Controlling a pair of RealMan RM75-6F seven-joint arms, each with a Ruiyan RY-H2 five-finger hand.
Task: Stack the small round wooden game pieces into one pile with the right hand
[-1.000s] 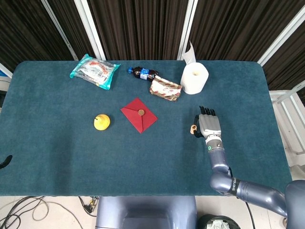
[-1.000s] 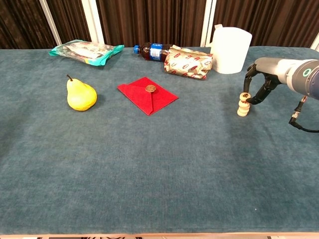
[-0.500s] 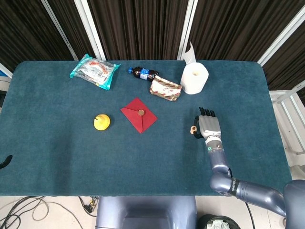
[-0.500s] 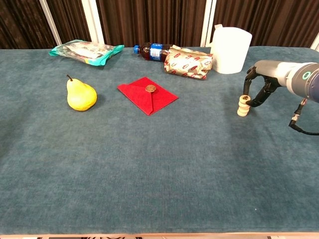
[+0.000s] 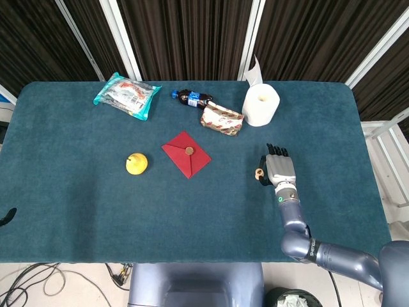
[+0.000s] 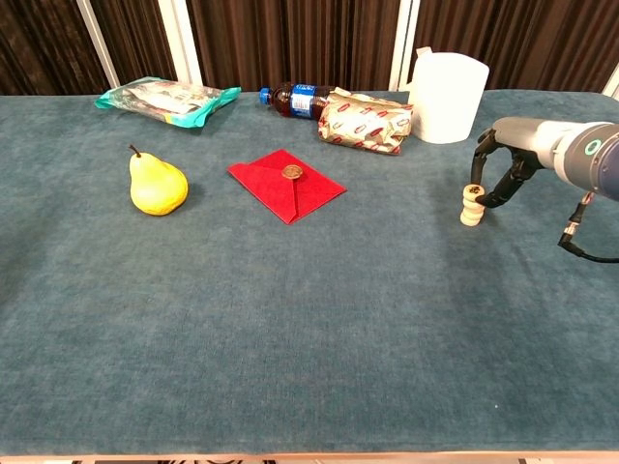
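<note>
Standing upright on the teal felt of the table [image 6: 290, 329], the pile of wooden game pieces [image 6: 471, 205] sits toward the right side, well clear of the other objects. It is a short pale column of small round discs, one atop another, with a dark mark on the top face; how many discs it holds is too small to tell. In the head view the pile [image 5: 259, 173] shows as a tan dot just left of the right hand [image 5: 280, 169].

The right hand [image 6: 502, 172] arches over from the right, its dark fingertips [image 6: 481, 196] curled down and meeting the top piece of the pile. The chest view suggests a pinch on that top disc, though whether the fingers truly grip it or only touch it I cannot tell. Of the left hand, only a dark fingertip appears, at the left edge of the head view.

Further out, a red envelope [image 6: 287, 184] with a small round seal lies near the table's middle, and a yellow pear [image 6: 157, 183] stands to its left. Along the far edge lie a green snack packet [image 6: 166, 100], a dark bottle [image 6: 293, 100] on its side, a patterned wrapped package [image 6: 366, 122] touching the bottle, and a white paper roll [image 6: 447, 84] standing upright. Dark pleated curtains with white frame bars close off the back of the room.
</note>
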